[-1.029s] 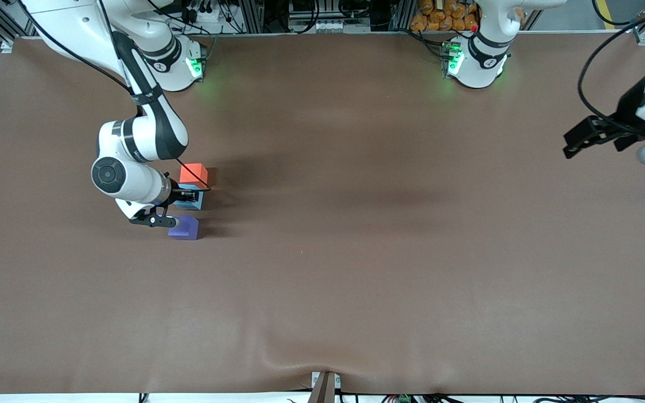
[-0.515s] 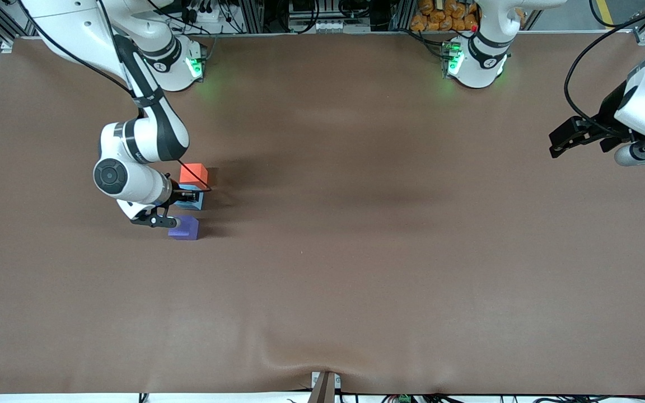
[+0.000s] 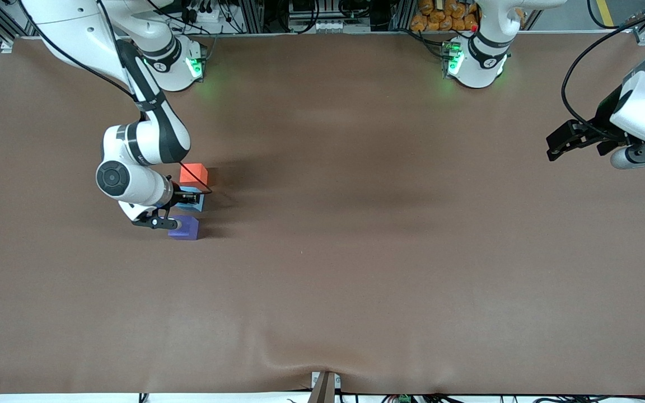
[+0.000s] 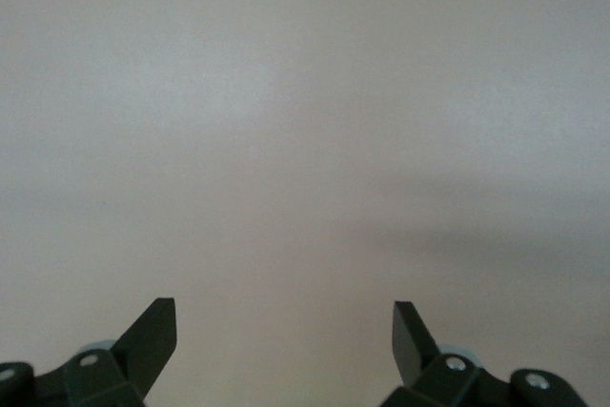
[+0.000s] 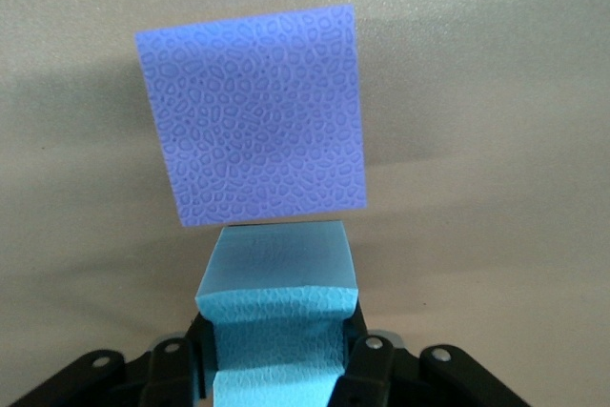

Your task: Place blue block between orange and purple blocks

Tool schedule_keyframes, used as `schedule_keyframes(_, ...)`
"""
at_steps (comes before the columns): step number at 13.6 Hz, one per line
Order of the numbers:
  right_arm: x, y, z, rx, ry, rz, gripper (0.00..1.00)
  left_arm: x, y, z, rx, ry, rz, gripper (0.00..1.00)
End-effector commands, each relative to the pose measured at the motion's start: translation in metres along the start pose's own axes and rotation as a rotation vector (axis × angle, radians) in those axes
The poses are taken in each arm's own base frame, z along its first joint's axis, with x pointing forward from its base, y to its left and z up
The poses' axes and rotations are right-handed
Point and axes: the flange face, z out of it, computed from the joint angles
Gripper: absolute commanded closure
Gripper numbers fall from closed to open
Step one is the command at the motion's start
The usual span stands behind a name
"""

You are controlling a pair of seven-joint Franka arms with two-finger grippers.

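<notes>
The blue block (image 3: 194, 204) sits low between the orange block (image 3: 194, 173) and the purple block (image 3: 185, 228), toward the right arm's end of the table. My right gripper (image 3: 187, 198) is shut on the blue block, squeezing its sides. In the right wrist view the blue block (image 5: 276, 321) is pinched between my fingers, with the purple block (image 5: 253, 154) just past it and a thin gap between them. The orange block is out of that view. My left gripper (image 3: 562, 144) is open and empty over the left arm's end of the table; its wrist view (image 4: 284, 331) shows only bare mat.
The brown mat (image 3: 356, 252) covers the whole table. Both arm bases (image 3: 473, 61) stand along the edge farthest from the front camera. A small clamp (image 3: 325, 383) sits at the nearest table edge.
My left gripper has moved a little inward over the table from the edge of the view. My right gripper and the three blocks have barely moved.
</notes>
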Motion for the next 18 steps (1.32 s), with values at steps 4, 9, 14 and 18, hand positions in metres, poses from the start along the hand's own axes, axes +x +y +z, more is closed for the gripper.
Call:
schedule_keyframes(4, 0.009, -0.008, -0.021, 0.007, -0.050, 0.009, 0.00, -0.006, -0.001, 0.002, 0.012, 0.008, 0.019, 0.00)
schedule_keyframes(9, 0.038, -0.031, -0.160, 0.017, -0.103, -0.006, 0.00, -0.006, -0.002, 0.001, 0.012, 0.009, 0.017, 0.00)
schedule_keyframes(14, 0.032, -0.037, -0.313, 0.041, -0.006, -0.048, 0.00, -0.006, -0.002, 0.000, 0.012, 0.008, 0.017, 0.00)
schedule_keyframes(18, 0.006, -0.001, -0.390, 0.034, 0.041, -0.021, 0.00, -0.008, 0.002, 0.004, 0.014, 0.000, 0.025, 0.00)
